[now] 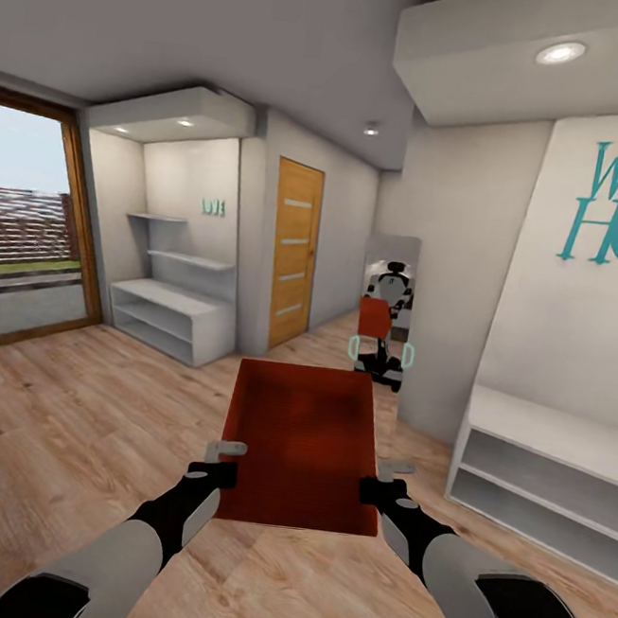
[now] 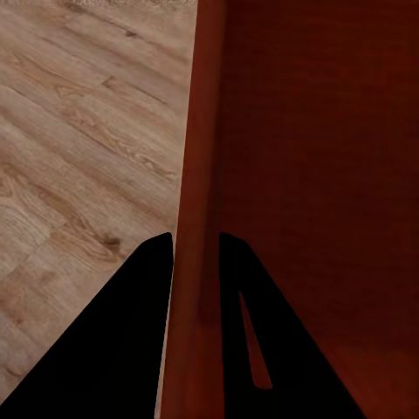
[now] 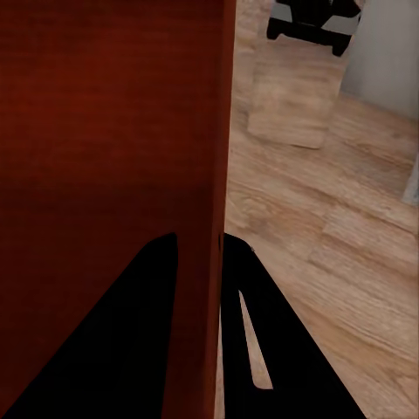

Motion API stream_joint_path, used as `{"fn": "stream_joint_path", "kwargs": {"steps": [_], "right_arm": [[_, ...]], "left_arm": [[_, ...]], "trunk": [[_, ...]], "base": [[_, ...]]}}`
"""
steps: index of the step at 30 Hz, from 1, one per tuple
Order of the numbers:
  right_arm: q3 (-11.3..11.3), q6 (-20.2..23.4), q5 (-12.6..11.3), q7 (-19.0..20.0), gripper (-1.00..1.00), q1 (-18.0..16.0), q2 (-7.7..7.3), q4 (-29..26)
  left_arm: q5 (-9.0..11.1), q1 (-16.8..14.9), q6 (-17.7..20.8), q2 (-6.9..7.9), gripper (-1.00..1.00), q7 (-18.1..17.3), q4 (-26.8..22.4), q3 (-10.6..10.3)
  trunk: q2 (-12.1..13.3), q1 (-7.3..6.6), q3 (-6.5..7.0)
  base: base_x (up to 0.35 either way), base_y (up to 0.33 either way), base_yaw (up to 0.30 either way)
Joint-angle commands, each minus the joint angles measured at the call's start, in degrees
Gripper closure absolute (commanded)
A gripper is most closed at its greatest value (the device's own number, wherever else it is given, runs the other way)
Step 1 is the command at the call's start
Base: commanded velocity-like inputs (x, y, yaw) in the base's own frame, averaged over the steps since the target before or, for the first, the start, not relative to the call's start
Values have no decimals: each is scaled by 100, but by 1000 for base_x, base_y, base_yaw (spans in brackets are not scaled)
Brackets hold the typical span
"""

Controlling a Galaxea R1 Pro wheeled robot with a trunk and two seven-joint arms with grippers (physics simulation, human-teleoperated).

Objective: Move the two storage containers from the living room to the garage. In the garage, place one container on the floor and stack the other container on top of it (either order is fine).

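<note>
Both arms reach forward; left hand [image 1: 223, 462] and right hand [image 1: 381, 480] each clamped on a wall.

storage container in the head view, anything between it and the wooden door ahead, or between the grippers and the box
Nothing between the grippers and the storage container: the left gripper and right gripper each clamp a side wall. Bare wood floor runs to the closed wooden door; a mirror stands right of that path.

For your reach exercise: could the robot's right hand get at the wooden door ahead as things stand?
Probably not: the right hand is shut on the storage container, which the left hand grips too, and the wooden door stands far across the plank floor.
</note>
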Motion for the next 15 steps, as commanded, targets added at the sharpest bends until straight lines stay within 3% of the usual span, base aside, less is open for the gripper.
{"fn": "stream_joint_path", "kwargs": {"steps": [1, 15], "right_arm": [[-98, -20, -38, -24, 100, -1, 0, 17], [-98, -12, -38, -17, 100, -1, 1, 17]], "left_arm": [[-84, -7, -198, 433, 100, 83, -167, 434], [-84, -6, -201, 433, 100, 83, -175, 434]], "trunk": [[-8, 5, -10], [-8, 5, -10]], "base": [[318, -94, 0], [318, -94, 0]]}}
